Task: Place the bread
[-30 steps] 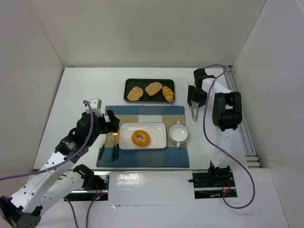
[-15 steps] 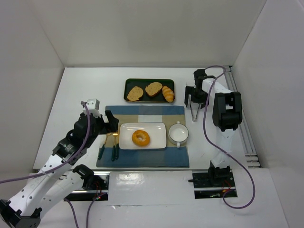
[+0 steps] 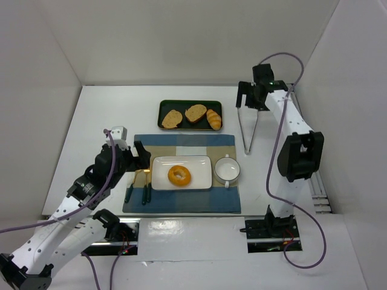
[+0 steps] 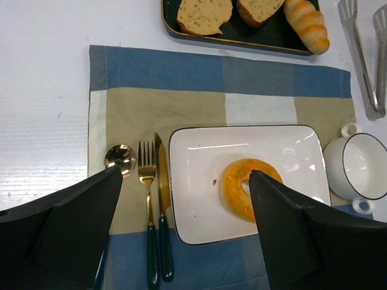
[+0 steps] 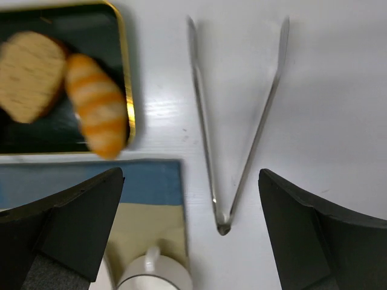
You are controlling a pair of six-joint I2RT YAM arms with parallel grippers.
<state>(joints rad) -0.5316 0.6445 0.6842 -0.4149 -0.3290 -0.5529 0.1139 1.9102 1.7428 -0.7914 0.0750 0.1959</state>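
Golden bread [image 3: 179, 175]: 1, on white plate [image 3: 200, 165] | toast slices [image 3: 172, 118]: 2 | left claw [image 4: 186, 173] apart | right claw [image 5: 190, 174] apart

The white table [image 3: 109, 115] bears a checked placemat [image 3: 181, 202], a dark tray [image 3: 163, 106] and metal tongs [image 5: 222, 226].

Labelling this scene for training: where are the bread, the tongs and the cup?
bread [image 3: 172, 176], top view, left side of its ring.
tongs [image 5: 223, 229], right wrist view, hinged end.
cup [image 3: 227, 170], top view, bare inside.
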